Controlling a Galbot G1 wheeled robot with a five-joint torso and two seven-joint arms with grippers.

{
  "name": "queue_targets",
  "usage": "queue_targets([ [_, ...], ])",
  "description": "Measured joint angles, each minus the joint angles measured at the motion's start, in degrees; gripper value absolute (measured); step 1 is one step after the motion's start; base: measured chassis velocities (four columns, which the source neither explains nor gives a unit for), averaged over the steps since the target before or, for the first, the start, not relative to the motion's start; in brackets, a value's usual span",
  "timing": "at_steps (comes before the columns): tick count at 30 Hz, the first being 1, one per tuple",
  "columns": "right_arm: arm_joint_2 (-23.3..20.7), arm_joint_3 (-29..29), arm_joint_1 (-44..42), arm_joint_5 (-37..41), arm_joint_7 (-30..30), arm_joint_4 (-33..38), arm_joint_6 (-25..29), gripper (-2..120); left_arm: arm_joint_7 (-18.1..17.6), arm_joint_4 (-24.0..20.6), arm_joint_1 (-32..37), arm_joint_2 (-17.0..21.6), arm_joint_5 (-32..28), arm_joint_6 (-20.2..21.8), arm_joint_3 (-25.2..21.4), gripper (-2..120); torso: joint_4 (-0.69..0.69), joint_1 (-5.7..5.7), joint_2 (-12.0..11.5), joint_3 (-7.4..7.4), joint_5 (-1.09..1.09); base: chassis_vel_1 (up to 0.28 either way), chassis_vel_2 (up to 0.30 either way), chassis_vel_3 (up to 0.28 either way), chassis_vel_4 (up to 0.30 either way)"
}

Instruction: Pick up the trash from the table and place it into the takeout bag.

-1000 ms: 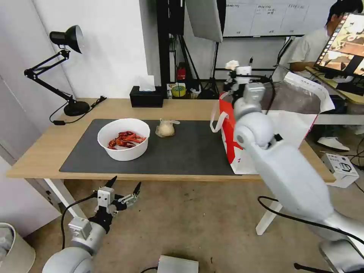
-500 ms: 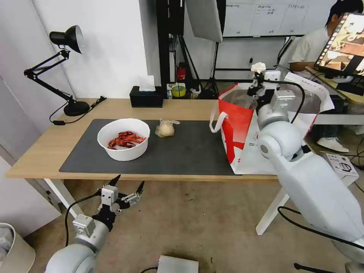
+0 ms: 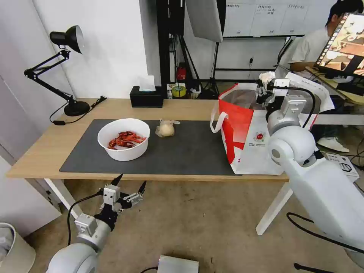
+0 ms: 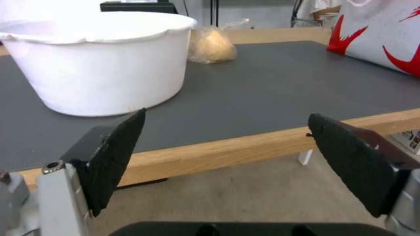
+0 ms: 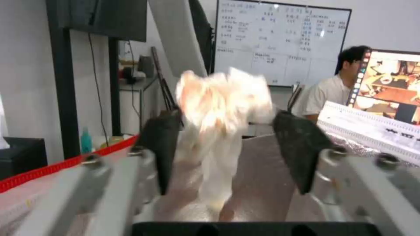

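My right gripper [image 3: 266, 82] hangs over the open top of the white-and-red takeout bag [image 3: 250, 144], opening around a crumpled white tissue [image 3: 267, 77]. In the right wrist view the tissue [image 5: 221, 98] sits between the dark fingers [image 5: 162, 147], with the bag's foil lining below. On the table [image 3: 113, 108], the white bowl [image 3: 123, 149] of red crayfish shells [image 3: 127, 138] and the knotted clear bag [image 3: 166, 129] rest on the dark grey mat [image 3: 189, 151]. My left gripper [image 3: 131, 181] stays open in front of the table's front edge, facing the bowl [image 4: 100, 65].
A black desk lamp [image 3: 76, 108] stands at the table's back left and a black tissue box [image 3: 146, 96] at the back middle. A white bin [image 3: 11, 250] and a small box [image 3: 341, 165] stand on the floor. A person sits behind the bag.
My right arm has swung to the right and lowered, carrying the tissue from the bag's left edge to over its opening. The left arm has barely shifted.
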Motion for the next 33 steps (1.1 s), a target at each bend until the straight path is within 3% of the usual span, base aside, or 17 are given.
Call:
queue_targets([
  [7,0.08,-0.1,-0.13,0.1,-0.19,-0.18,-0.65,88,-0.03,-0.1,0.09,0.05,-0.01,0.02,-0.23,100,0.0,0.0,0.0,0.0,0.0,0.0,0.0,0.0,0.0],
  [11,-0.07,-0.1,-0.14,0.67,-0.97,-0.06,-0.62,98,-0.05,-0.1,0.07,0.05,-0.01,0.03,-0.21,100,0.0,0.0,0.0,0.0,0.0,0.0,0.0,0.0,0.0],
  [19,-0.64,-0.81,1.17,4.36,-7.04,0.81,4.43,100,-0.07,-0.1,0.03,-0.03,-0.02,0.06,-0.02,100,0.0,0.0,0.0,0.0,0.0,0.0,0.0,0.0,0.0],
  [24,-1.48,-3.63,2.46,9.53,-17.58,1.53,8.36,100,-0.07,-0.14,-0.04,-0.1,-0.01,0.06,0.04,100,0.0,0.0,0.0,0.0,-0.01,0.0,0.0,0.0,0.0],
  [26,-1.7,-4.11,2.61,10.01,-19.12,1.62,8.61,100,-0.07,-0.14,-0.1,-0.11,-0.02,0.06,0.05,100,0.01,0.0,0.0,0.0,-0.01,0.0,0.0,0.0,0.0],
  [28,-2.94,-6.77,2.79,12.26,-25.21,2.44,9.08,100,-0.07,-0.14,-0.39,-0.05,-0.17,0.06,0.09,100,0.0,0.0,0.0,0.0,0.0,0.0,0.0,0.0,0.0],
  [33,-3.98,-8.83,0.82,12.16,-28.34,3.48,9.08,100,-0.08,-0.14,-0.47,0.06,-0.33,0.06,-0.05,100,0.0,0.0,0.0,0.0,0.0,0.0,0.0,0.0,0.0],
])
